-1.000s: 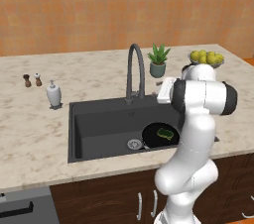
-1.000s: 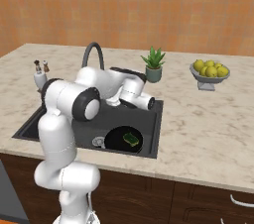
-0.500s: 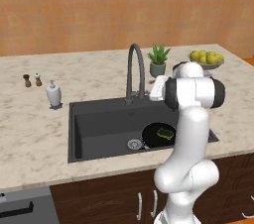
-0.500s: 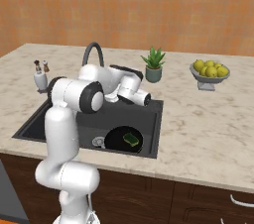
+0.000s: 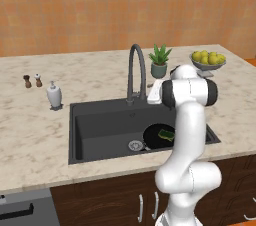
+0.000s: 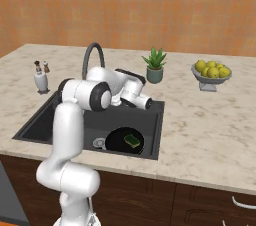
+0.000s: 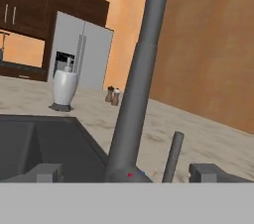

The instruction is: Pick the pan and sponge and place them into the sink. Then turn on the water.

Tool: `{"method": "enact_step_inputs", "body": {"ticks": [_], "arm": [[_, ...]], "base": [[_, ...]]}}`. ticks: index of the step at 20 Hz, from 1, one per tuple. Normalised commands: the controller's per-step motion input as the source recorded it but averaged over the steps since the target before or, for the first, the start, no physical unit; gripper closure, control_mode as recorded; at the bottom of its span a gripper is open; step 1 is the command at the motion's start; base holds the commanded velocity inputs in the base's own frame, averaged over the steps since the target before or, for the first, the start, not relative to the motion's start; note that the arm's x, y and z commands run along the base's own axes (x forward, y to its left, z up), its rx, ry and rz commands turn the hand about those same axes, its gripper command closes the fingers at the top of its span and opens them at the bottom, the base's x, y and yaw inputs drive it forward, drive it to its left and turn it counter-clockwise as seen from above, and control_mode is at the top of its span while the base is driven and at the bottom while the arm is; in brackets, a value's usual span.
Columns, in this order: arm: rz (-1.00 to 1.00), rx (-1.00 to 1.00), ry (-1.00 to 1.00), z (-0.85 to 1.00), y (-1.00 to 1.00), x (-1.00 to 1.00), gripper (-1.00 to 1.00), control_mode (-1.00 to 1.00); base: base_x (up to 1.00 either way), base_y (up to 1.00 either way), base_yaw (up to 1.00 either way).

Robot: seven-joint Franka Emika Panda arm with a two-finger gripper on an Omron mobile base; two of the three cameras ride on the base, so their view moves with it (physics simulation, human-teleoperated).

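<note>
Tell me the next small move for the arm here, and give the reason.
Probably ease the open gripper forward to the small faucet lever and push it. The pan already lies in the sink with the sponge on it, and no water runs from the faucet. In the hand view the faucet's base stands right ahead between the fingertips.

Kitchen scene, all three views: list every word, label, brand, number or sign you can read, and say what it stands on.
None: no readable text anywhere.
Soap dispenser: plain white, no label.
Faucet: only a small red dot and a blue dot at its base, no letters.
Fridge: a dark dispenser panel, no readable marking.
</note>
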Motion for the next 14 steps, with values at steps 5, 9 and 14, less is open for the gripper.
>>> {"method": "enact_step_inputs", "body": {"ticks": [5,9,14], "arm": [[0.00,0.03,0.02,0.00,0.07,0.32,-1.00,-1.00],[0.00,0.01,0.01,0.00,0.12,0.28,-1.00,-1.00],[0.00,0.02,0.03,-0.03,0.06,0.35,-1.00,-1.00]], "base": [[0.00,0.00,0.00],[0.00,0.00,0.00],[0.00,0.00,0.00]]}}
